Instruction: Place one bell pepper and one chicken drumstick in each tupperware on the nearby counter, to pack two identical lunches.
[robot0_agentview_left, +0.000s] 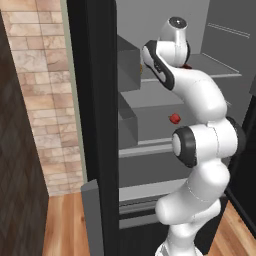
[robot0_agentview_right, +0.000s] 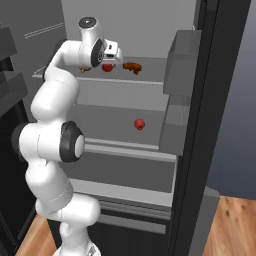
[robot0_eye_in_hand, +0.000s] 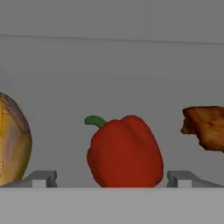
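A bell pepper (robot0_eye_in_hand: 124, 152), red with a curled green stem, stands upright at the centre of the hand view, on a grey fridge shelf (robot0_agentview_right: 145, 76), framed by the two spread fingertips (robot0_eye_in_hand: 41, 178) at the bottom of that picture. The hand (robot0_agentview_right: 114, 56) is spread wide and holds nothing; in the right base view it sits at the upper left, level with the upper shelf and just in front of this pepper. To the pepper's right in the hand view lies a reddish-brown chicken drumstick (robot0_eye_in_hand: 205, 127), seen in the right base view just right of the hand; at the left edge of the hand view is a plump golden-tan drumstick (robot0_eye_in_hand: 12, 142), apart from the pepper. A second bell pepper (robot0_agentview_right: 139, 124) rests alone on the shelf below, near the middle of the right base view and just right of centre in the left base view. The white arm (robot0_agentview_left: 200, 145) rises through the open fridge doorway, with the dark fridge door (robot0_agentview_left: 95, 125) standing at the left of the left base view.
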